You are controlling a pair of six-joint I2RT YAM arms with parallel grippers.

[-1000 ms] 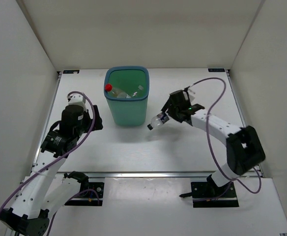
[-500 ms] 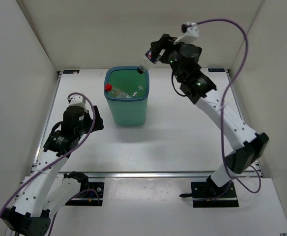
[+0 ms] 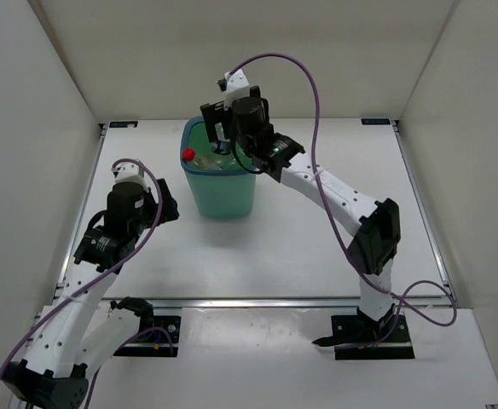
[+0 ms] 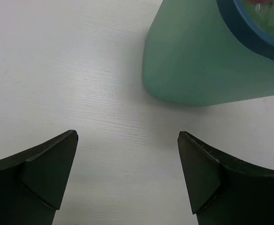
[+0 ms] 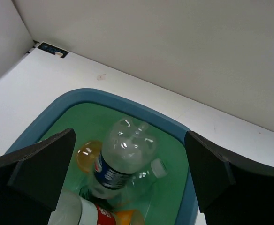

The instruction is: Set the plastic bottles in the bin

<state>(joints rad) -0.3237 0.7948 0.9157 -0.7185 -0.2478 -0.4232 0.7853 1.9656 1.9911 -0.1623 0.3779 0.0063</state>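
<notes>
Right claw point(image 5: 130, 140): mine, spread, empty, above bin point(image 5: 106, 94) rim.
Blue-label bottle point(image 5: 120, 154): inside bin, apart from my fingers.
Left claw point(image 4: 127, 140): spread over table point(image 4: 57, 70), near bin wall.

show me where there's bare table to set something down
Bare table runs in front of the bin toward the near edge, and right of it beneath the right arm. Crowded: inside the bin, bottles piled, right gripper open above; left gripper open beside its left wall.

White table point(image 3: 300, 247), plain white enclosure walls point(image 3: 232, 60), black tags point(image 3: 377, 123) at far corners
</notes>
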